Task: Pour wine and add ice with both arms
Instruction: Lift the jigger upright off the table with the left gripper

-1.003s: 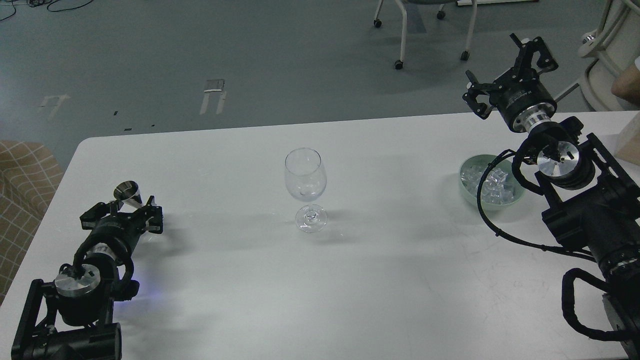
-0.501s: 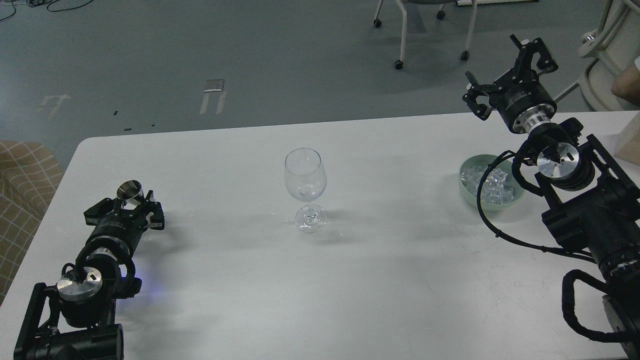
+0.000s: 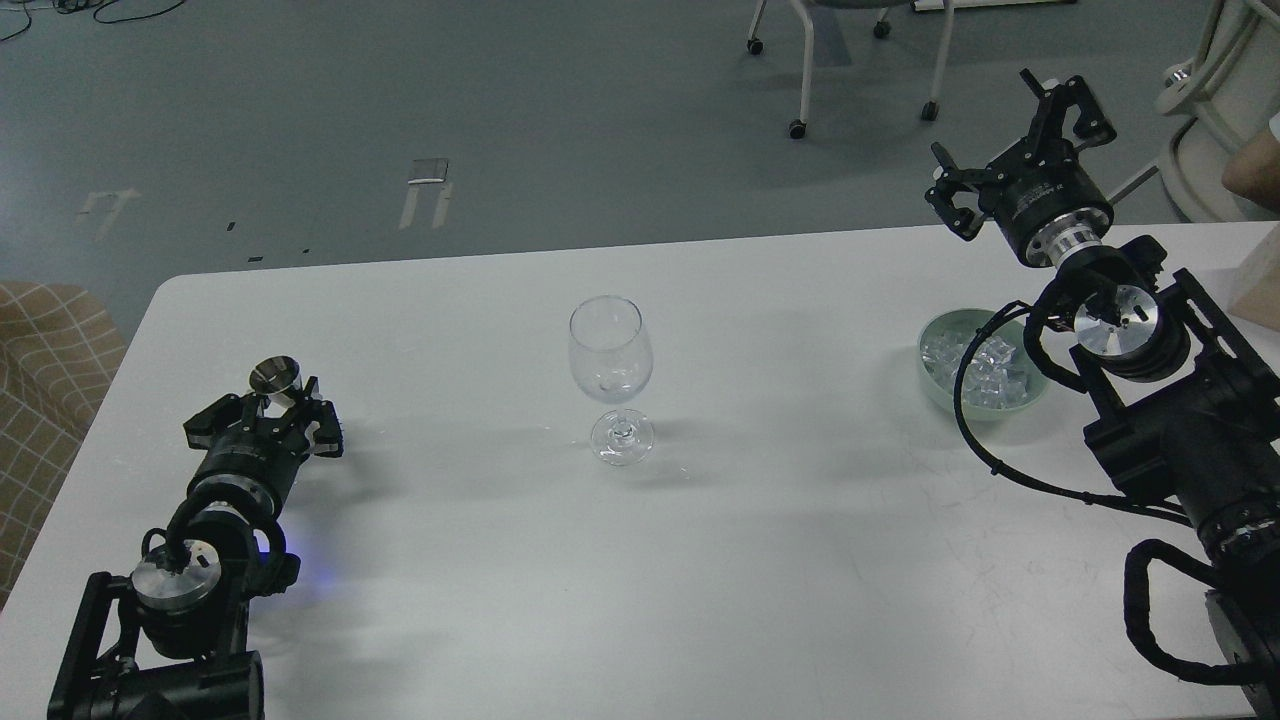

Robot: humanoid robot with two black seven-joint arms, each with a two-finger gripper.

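A clear stemmed wine glass stands upright in the middle of the white table; it looks empty. My left gripper is low at the table's left and shut on a small shiny metal cup, mouth up. The ice is a heap of clear cubes in a pale green bowl at the right. My right gripper is open and empty, raised beyond the bowl over the table's far edge. A black cable of the right arm crosses in front of the bowl.
A tan box sits at the table's right edge. A person's bare arm shows at the far right. Chair legs on castors stand on the floor behind. A checked seat is left of the table.
My left arm has moved right and slightly toward the glass with the metal cup in its gripper. The right arm has hardly moved.
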